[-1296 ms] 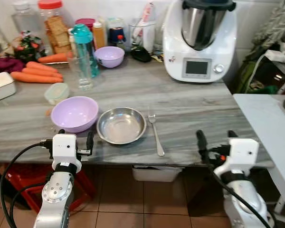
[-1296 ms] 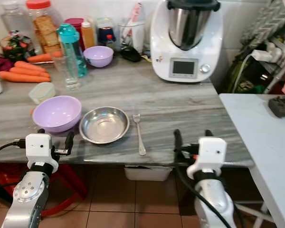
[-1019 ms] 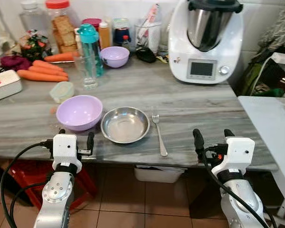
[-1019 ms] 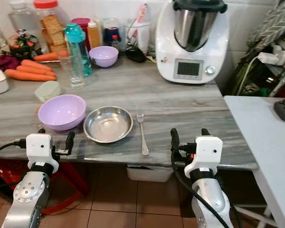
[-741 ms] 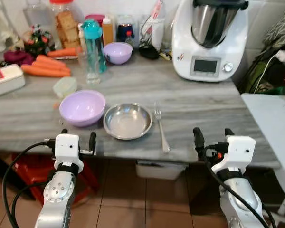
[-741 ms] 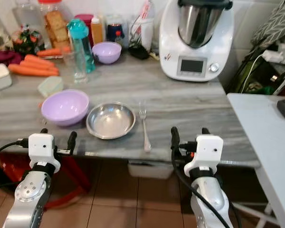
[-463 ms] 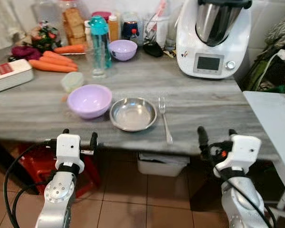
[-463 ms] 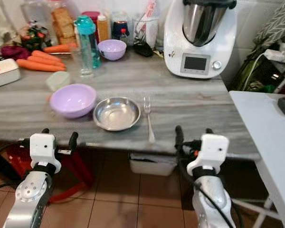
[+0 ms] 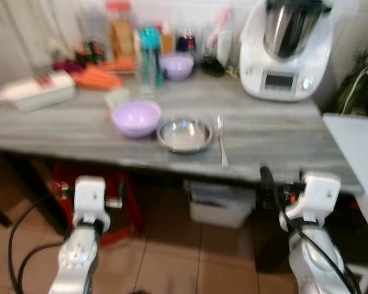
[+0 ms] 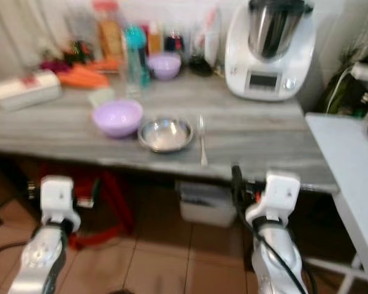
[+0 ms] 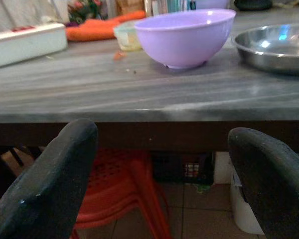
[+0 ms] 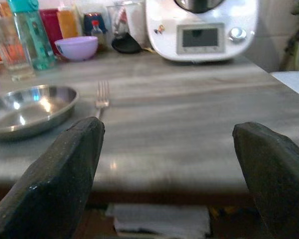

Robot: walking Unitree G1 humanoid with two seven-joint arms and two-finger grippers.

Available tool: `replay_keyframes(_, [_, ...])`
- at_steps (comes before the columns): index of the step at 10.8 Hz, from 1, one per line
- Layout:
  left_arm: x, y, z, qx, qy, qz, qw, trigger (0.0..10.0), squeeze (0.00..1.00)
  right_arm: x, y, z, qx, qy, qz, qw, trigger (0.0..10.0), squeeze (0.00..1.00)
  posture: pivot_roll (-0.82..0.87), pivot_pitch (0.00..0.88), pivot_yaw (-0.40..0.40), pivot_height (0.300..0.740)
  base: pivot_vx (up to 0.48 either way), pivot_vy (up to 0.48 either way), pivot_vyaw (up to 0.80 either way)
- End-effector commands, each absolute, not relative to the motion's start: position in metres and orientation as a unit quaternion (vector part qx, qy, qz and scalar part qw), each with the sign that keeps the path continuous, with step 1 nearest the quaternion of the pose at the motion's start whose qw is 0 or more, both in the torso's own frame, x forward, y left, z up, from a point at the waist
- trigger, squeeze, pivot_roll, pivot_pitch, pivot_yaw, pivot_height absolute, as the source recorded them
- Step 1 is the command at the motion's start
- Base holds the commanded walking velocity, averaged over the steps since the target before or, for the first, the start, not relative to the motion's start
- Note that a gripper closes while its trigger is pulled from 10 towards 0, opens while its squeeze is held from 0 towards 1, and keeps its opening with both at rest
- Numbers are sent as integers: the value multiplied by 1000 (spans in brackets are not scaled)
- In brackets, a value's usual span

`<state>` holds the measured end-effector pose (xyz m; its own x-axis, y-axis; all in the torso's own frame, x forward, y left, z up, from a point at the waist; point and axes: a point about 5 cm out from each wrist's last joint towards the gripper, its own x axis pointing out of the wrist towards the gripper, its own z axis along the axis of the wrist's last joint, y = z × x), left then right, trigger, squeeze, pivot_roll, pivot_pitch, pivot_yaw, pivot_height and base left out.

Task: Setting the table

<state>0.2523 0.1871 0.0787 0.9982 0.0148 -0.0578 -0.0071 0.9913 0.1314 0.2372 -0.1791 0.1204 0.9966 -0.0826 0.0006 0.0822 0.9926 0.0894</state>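
Both arms are held low, left end effector (image 11: 164, 164) and right end effector (image 12: 167, 169) spread wide, empty.

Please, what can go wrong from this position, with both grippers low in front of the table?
1. The left gripper sits at about the level of the table edge, so reaching straight forward may knock it.
2. The fork lies right beside the steel plate; a careless grasp could push one against the other.
3. The head views are blurred, so aiming now is likely unreliable.
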Motion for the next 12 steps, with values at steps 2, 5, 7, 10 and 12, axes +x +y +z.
replay_keyframes(2, [256, 188, 85, 73, 17, 1, 997, 10000, 0, 240, -177, 120, 37, 7, -44, 998, 10000, 0, 7, 0, -19, 740, -319, 0, 0])
replay_keyframes(5, [255, 189, 85, 75, 18, 1, 997, 10000, 0, 238, -175, 119, 55, 6, -38, 998, 10000, 0, 10, 0, -16, 740, -319, 0, 0])
replay_keyframes(7, [255, 188, 86, 75, 16, -3, 997, 10000, 0, 238, -175, 117, 47, 13, -41, 998, 10000, 0, 10, 0, -13, 740, -307, 0, 0])
replay_keyframes(10, [256, 184, 91, 63, -2, -44, 997, 10000, 0, 240, -168, 115, 25, 5, -20, 999, 10000, 0, 9, 0, -9, 740, 0, 0, 0])
replay_keyframes(12, [257, 183, 92, 70, -1, -46, 997, 10000, 0, 239, -168, 116, 13, 6, -23, 1000, 10000, 0, 10, 0, -5, 740, 0, 0, 0])
